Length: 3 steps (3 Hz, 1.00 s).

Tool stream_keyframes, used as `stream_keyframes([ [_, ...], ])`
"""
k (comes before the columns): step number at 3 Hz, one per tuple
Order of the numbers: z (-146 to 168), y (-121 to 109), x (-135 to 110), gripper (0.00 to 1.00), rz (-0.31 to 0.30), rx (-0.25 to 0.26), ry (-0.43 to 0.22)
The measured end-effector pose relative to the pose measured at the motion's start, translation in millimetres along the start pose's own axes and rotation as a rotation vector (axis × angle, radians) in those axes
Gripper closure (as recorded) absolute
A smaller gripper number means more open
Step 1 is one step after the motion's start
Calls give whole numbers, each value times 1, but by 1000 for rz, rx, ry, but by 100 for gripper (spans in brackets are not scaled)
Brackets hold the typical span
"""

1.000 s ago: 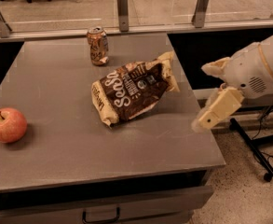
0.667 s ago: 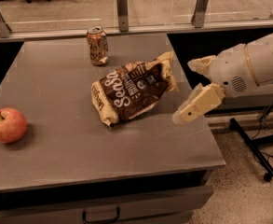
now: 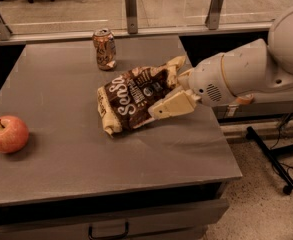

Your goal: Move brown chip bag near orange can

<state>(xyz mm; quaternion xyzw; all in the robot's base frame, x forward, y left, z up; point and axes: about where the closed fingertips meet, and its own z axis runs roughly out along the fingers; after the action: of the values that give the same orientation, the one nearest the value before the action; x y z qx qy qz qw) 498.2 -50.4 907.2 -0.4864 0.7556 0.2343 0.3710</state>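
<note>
Brown chip bag [image 3: 133, 98] nudged slightly left, gripper [image 3: 167, 96] now over its right edge.

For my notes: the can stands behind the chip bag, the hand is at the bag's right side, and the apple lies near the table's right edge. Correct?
Not quite: the camera view shows the apple near the left edge of the table. The orange can stands behind the brown chip bag, the hand at its right side.

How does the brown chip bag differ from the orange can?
The brown chip bag lies flat, crinkled; the orange can stands upright. The bag is far bigger than the can. The gripper is at the bag's right edge, apart from the can. Both sit on the table.
</note>
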Motion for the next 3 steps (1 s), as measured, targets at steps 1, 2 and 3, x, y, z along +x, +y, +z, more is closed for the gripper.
stream_keyframes([
  [1,23,4,-14,65,-25,-23,-11],
  [2,41,-4,-26,88,-51,-26,-11],
  [3,55,-35,-42,100,-55,33,-15],
])
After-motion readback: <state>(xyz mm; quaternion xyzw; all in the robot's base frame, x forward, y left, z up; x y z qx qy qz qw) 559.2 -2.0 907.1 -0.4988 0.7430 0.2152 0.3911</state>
